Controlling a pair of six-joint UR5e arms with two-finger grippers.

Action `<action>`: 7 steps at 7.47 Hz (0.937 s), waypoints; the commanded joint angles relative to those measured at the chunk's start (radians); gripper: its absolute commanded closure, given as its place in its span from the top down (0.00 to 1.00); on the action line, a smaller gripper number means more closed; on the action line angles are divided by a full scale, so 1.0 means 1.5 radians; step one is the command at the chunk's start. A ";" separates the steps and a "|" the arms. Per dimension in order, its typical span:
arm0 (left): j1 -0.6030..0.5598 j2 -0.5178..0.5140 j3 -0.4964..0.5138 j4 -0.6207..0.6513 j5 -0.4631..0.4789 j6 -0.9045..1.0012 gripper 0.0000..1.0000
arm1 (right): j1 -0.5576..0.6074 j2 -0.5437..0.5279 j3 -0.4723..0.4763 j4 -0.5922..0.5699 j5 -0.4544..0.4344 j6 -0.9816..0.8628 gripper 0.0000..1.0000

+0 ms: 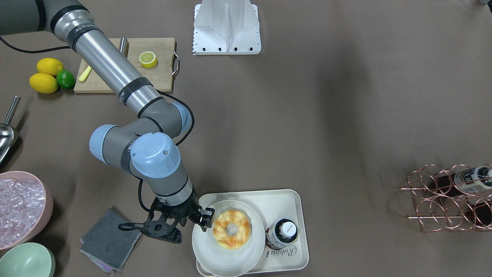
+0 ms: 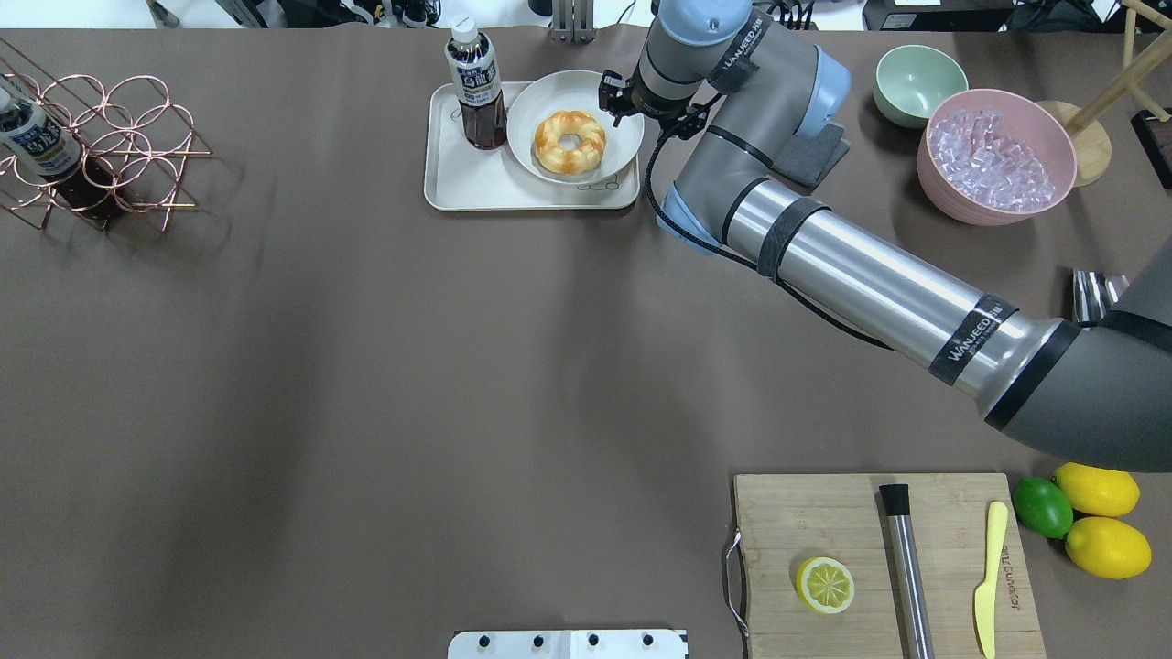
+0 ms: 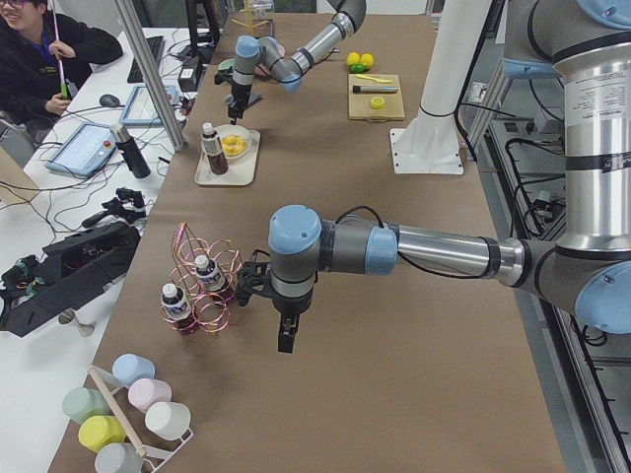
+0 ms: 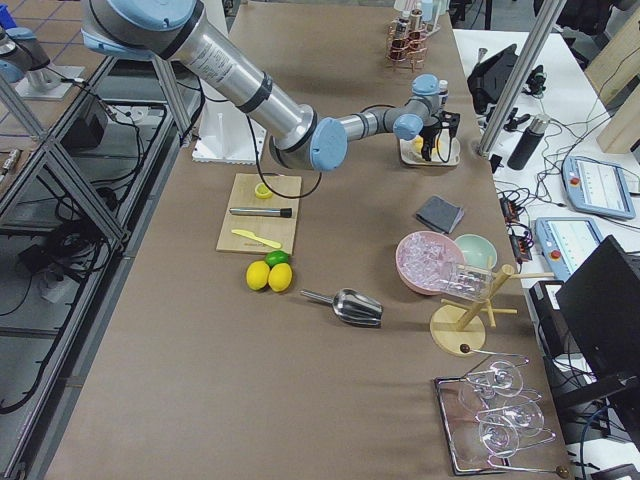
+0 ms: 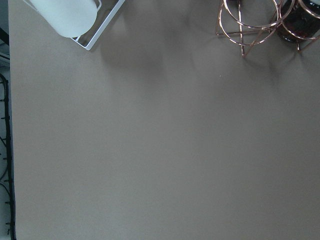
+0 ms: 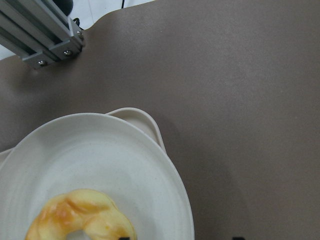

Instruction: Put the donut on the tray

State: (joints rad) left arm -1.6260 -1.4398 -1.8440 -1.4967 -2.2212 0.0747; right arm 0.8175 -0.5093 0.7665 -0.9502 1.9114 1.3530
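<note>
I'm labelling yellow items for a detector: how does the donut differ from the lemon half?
The donut is a ring with a hole; the lemon half is a solid disc with a segmented face. The donut has orange-brown streaks, the lemon half is plain yellow. The donut lies on the plate on the tray, the lemon half on the cutting board. Both are round and yellowish.

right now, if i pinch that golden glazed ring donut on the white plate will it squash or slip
Likely soft: the golden-yellow glazed ring donut looks puffy, so a hard pinch may dent it. Its shiny orange-brown streaks suggest a slick surface. Lying flat on the round off-white plate, it probably won't roll, but might slide.
</note>
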 commanded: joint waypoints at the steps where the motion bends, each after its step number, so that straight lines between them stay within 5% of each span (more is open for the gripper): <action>1: 0.000 -0.012 0.000 0.016 0.000 0.000 0.98 | 0.000 -0.001 0.000 0.012 -0.001 -0.001 1.00; 3: 0.000 -0.012 -0.001 0.016 0.000 0.000 0.98 | 0.018 -0.010 0.021 0.011 0.029 -0.008 1.00; 7: -0.002 -0.010 -0.007 0.016 0.000 0.000 0.98 | 0.077 -0.154 0.214 -0.028 0.142 -0.081 1.00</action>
State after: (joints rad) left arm -1.6282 -1.4551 -1.8508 -1.4720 -2.2212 0.0749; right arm 0.8919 -0.6509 0.9566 -0.9476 2.0502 1.2643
